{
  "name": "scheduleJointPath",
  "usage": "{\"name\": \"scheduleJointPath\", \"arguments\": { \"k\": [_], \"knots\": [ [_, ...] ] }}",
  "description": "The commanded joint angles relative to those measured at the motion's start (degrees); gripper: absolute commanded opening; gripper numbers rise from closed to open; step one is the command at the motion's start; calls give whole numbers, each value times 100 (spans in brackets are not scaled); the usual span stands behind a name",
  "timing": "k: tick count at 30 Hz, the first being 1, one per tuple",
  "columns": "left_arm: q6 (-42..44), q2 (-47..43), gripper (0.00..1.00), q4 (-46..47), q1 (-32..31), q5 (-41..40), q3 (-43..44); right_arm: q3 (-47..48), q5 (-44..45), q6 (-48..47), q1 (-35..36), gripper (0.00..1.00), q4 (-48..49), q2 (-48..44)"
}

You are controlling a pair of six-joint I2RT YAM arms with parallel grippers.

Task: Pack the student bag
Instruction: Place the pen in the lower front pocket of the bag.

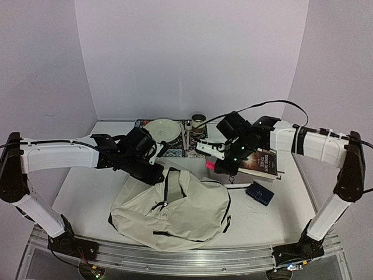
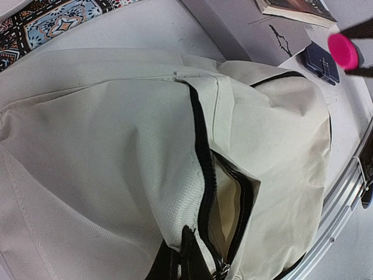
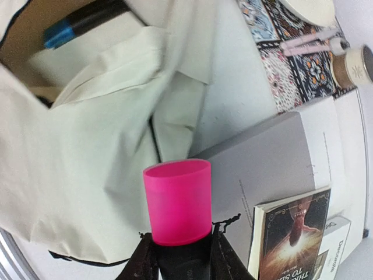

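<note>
One book (image 3: pixel 291 233) reads "TO S"; left end effector (image 2: pixel 180 254) pinches student bag (image 2: pixel 105 146), right end effector (image 3: pixel 182 254) clamps marker (image 3: pixel 178 201).

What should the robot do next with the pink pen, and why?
Probably carry the pink-capped marker leftward, over the student bag's opening. The right gripper grips it, not yet over that opening, while the left gripper pinches the zip edge, holding the mouth open. A blue-capped pen already lies inside.

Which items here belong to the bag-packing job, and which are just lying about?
Job: cream fabric backpack; pink-capped black marker in right fingers; grey notebook; paperback book; navy pouch.
Lying about, probably: patterned mat; pale round plate; small tin.
</note>
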Motion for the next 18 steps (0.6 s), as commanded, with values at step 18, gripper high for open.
{"name": "scheduleJointPath", "arguments": {
  "k": [18],
  "knots": [
    [596, -100, 0, 552, 78, 678, 146, -898, 1623, -4798, 1645, 0, 2554, 396]
  ]
}}
